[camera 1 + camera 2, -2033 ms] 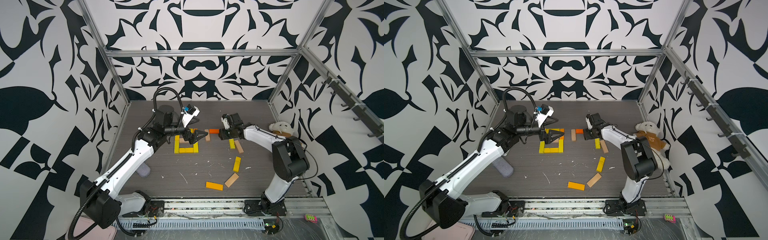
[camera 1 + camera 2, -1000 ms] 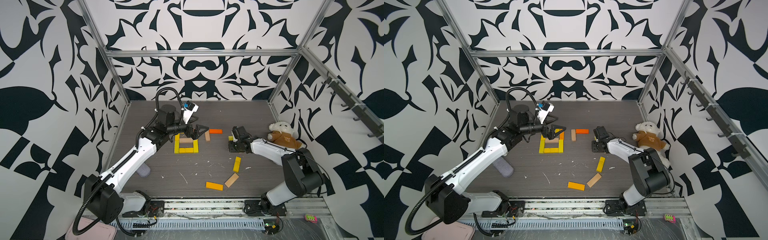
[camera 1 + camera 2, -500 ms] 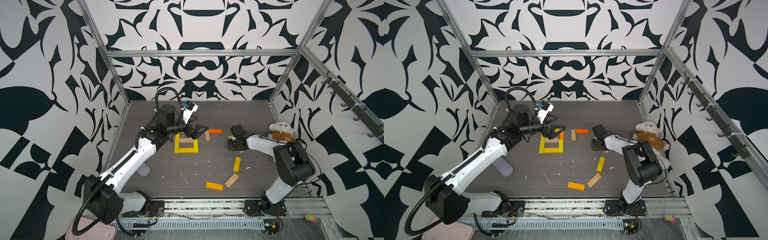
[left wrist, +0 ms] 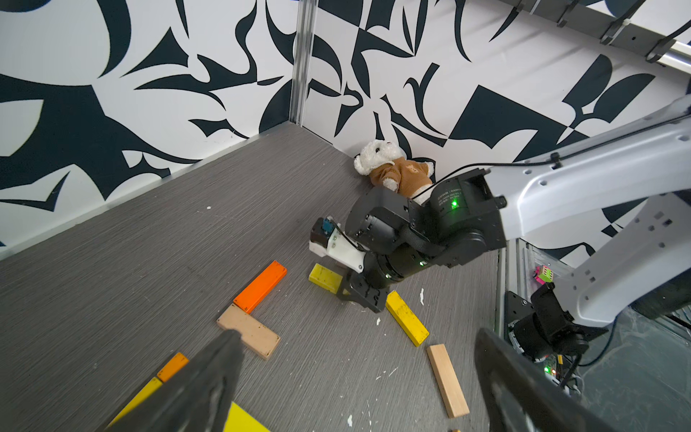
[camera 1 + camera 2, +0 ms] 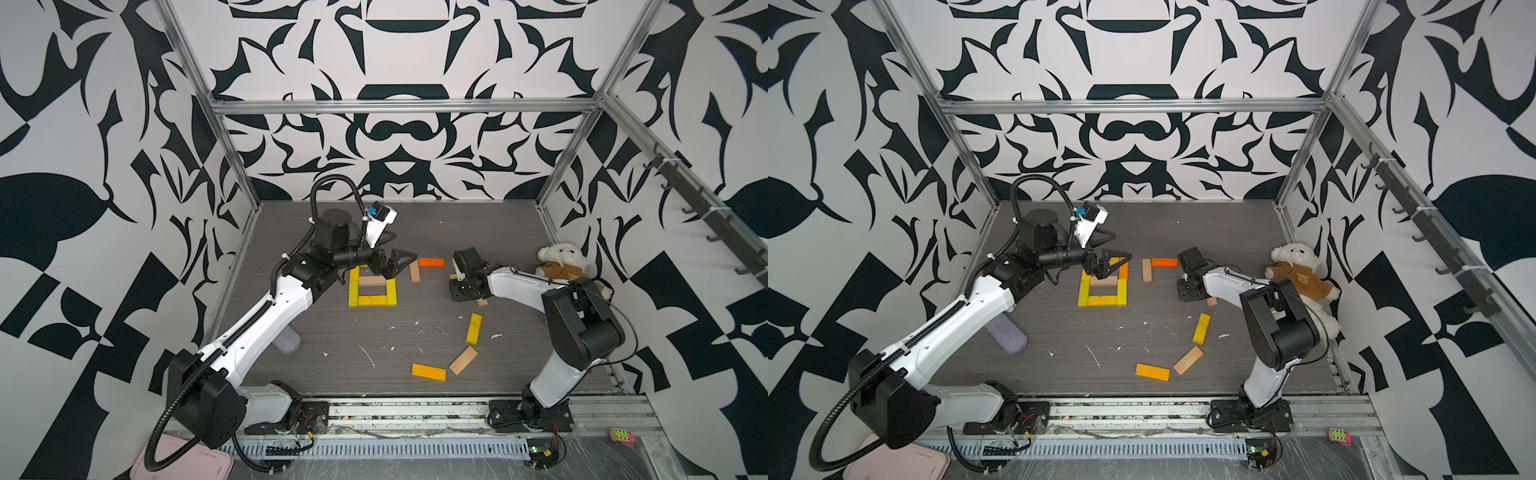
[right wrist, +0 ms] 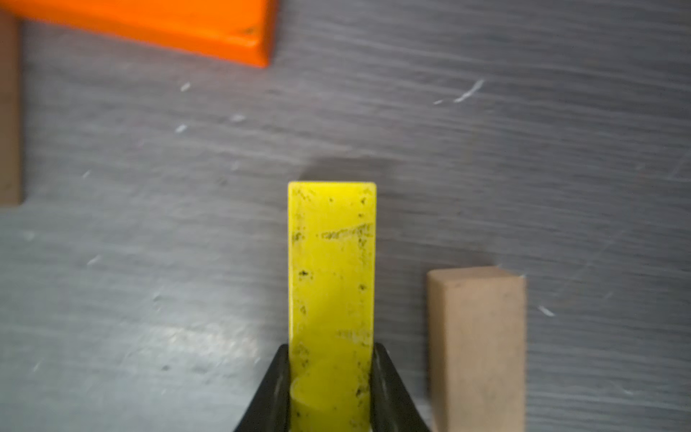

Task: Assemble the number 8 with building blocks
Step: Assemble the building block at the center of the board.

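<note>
Several yellow building blocks and a tan one lie in a square (image 5: 372, 291) left of centre. My left gripper (image 5: 395, 266) hovers open over the square's far right corner, and the left wrist view shows its fingers (image 4: 209, 374) wide apart with nothing between them. My right gripper (image 5: 461, 286) is low on the floor at centre right, shut on a yellow block (image 6: 331, 280) pinched by its long sides. A tan block (image 6: 476, 336) lies right beside that one. An orange block (image 5: 431, 262) and a tan block (image 5: 414, 272) form an L between the two arms.
Loose blocks lie toward the front: yellow (image 5: 473, 328), tan (image 5: 463, 360) and orange (image 5: 428, 371). A teddy bear (image 5: 561, 266) sits against the right wall behind my right arm. A grey cylinder (image 5: 288, 344) lies under my left arm. White scraps dot the floor.
My right gripper came back from the orange block, dropped to the floor and closed its jaws on the yellow block. My left gripper stayed open and barely moved.
</note>
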Robot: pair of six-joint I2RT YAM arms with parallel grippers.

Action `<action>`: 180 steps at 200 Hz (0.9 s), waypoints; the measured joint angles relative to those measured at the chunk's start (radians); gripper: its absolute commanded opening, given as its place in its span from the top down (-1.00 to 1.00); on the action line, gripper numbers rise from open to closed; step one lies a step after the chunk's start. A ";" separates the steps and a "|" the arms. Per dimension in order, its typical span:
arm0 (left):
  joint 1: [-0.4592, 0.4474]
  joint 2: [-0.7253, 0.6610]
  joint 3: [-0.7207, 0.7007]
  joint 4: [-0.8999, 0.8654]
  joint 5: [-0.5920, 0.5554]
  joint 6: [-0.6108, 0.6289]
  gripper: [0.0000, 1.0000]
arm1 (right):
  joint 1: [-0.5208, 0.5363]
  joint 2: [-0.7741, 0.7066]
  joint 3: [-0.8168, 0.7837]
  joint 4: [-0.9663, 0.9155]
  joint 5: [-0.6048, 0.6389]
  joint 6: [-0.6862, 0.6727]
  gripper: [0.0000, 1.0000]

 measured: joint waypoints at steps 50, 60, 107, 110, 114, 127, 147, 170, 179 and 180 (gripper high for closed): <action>0.000 0.000 0.000 -0.002 0.000 0.004 -0.99 | 0.058 0.010 0.024 -0.029 -0.065 -0.055 0.58; 0.000 0.000 0.000 -0.003 0.000 0.005 -0.98 | 0.062 0.021 0.042 -0.035 -0.076 -0.066 0.56; 0.000 0.000 0.000 -0.007 0.000 0.007 -0.99 | 0.077 0.066 0.094 -0.046 -0.111 -0.112 0.47; 0.000 0.000 0.000 -0.007 0.000 0.008 -0.99 | 0.078 0.067 0.096 -0.047 -0.113 -0.115 0.45; 0.000 0.000 0.000 -0.007 0.000 0.008 -0.98 | 0.079 0.068 0.097 -0.047 -0.115 -0.119 0.43; 0.000 0.000 0.000 -0.007 0.000 0.008 -0.98 | 0.081 0.069 0.099 -0.050 -0.121 -0.126 0.29; 0.000 0.000 0.000 -0.007 0.000 0.008 -0.99 | 0.085 0.069 0.099 -0.058 -0.124 -0.132 0.16; 0.000 0.000 0.000 -0.007 0.000 0.007 -0.99 | 0.085 0.068 0.099 -0.072 -0.113 -0.120 0.06; 0.000 0.000 0.000 -0.007 0.000 0.008 -0.99 | 0.085 0.066 0.098 -0.075 -0.105 -0.114 0.04; 0.000 0.000 0.000 -0.007 0.000 0.007 -0.98 | 0.085 0.066 0.097 -0.075 -0.104 -0.114 0.03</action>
